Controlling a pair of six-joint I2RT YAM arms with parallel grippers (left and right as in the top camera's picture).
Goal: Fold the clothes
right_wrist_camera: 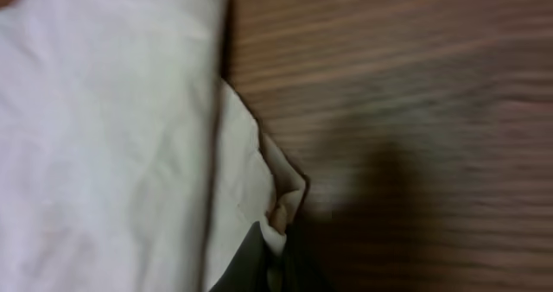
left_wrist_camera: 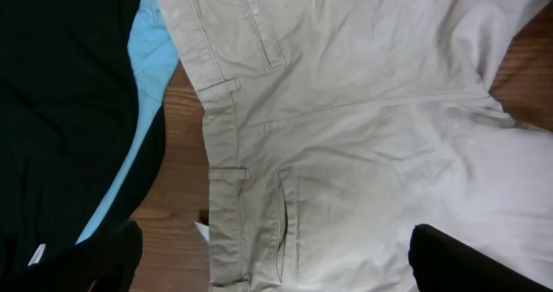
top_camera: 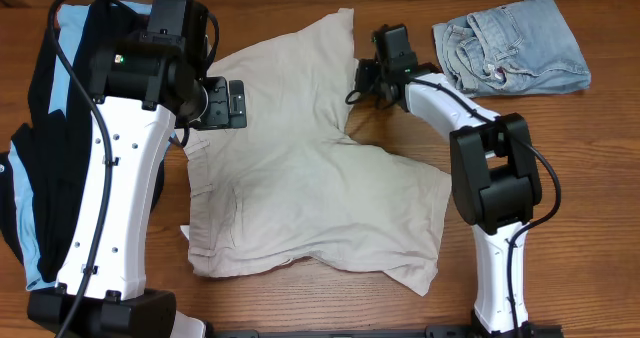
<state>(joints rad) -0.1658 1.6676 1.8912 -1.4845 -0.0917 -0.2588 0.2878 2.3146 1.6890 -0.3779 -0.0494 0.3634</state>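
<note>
At the far left a black garment with light-blue panels lies bunched on the desk under the left arm. The left claw hangs with its fingers wide apart over the waistband side of the khaki shorts, which are spread flat mid-desk. The right claw pinches a hem corner of their upper leg. Small denim shorts lie crumpled at the upper right.

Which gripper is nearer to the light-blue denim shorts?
Right. The right gripper is at a leg edge of the khaki shorts, just left of the denim shorts. The left gripper hangs over their waistband, farther off.
</note>
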